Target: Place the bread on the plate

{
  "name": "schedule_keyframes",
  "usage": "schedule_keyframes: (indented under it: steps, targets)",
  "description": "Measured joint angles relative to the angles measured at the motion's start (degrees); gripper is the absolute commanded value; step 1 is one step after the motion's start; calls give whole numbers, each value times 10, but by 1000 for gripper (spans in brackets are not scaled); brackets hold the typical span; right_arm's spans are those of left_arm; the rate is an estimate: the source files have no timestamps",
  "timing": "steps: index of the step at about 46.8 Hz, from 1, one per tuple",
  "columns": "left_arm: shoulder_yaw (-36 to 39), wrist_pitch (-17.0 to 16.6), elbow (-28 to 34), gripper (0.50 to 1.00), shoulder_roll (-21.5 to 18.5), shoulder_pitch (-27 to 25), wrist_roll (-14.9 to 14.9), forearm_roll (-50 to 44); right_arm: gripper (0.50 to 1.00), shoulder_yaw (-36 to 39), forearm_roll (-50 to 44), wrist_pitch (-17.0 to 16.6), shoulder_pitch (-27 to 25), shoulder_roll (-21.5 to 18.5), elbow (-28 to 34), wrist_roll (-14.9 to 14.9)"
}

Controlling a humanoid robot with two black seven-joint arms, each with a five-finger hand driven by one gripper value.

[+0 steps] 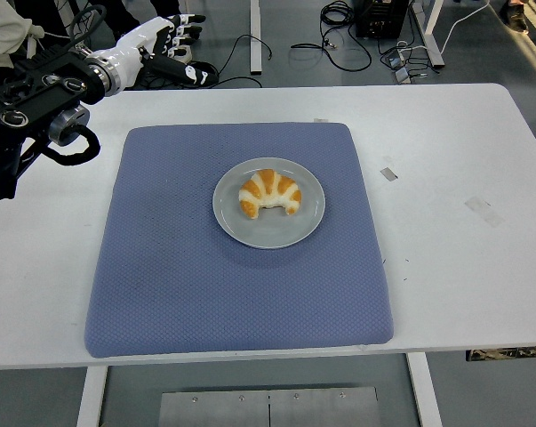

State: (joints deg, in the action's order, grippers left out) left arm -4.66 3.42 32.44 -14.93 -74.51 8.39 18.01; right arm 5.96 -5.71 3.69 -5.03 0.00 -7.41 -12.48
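The white table [445, 142] carries a blue-grey mat [179, 267], which lies flat across its middle and reaches almost to the near edge. The mat sits nearer than the left hand's fingers [180, 25], which hang beyond the table's far edge. Right of the mat, two small pale tape scraps [389, 173] [482, 209] lie on the bare surface.
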Motion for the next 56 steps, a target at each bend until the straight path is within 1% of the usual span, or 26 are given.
schedule_keyframes:
  steps: [11, 21, 30, 32, 35, 40, 48, 56]
  targets:
    - [-85, -1, -35, 981, -6, 45, 1, -30, 1000, 1, 0, 0, 5, 0, 0, 0]
    - [-184, -2, -37, 981, -4, 91, 6, -32, 1000, 1, 0, 0, 6, 0, 2, 0]
    - [-267, 14, -29, 983, 3, 132, 11, -60, 1000, 0, 0, 0, 10, 0, 1, 0]
    - [-278, 21, -29, 983, 5, 139, 14, -67, 1000, 0, 0, 0, 10, 0, 1, 0]
    - [-299, 33, -28, 983, 8, 154, 29, -78, 1000, -1, 0, 0, 10, 0, 1, 0]
    - [-326, 37, -27, 983, 13, 178, 47, -96, 1000, -1, 0, 0, 10, 0, 1, 0]
    - [-362, 38, -26, 984, 16, 208, 59, -105, 1000, -1, 0, 0, 10, 0, 1, 0]
    - [-368, 40, -27, 983, 16, 229, 63, -105, 1000, 0, 0, 0, 12, 0, 0, 0]
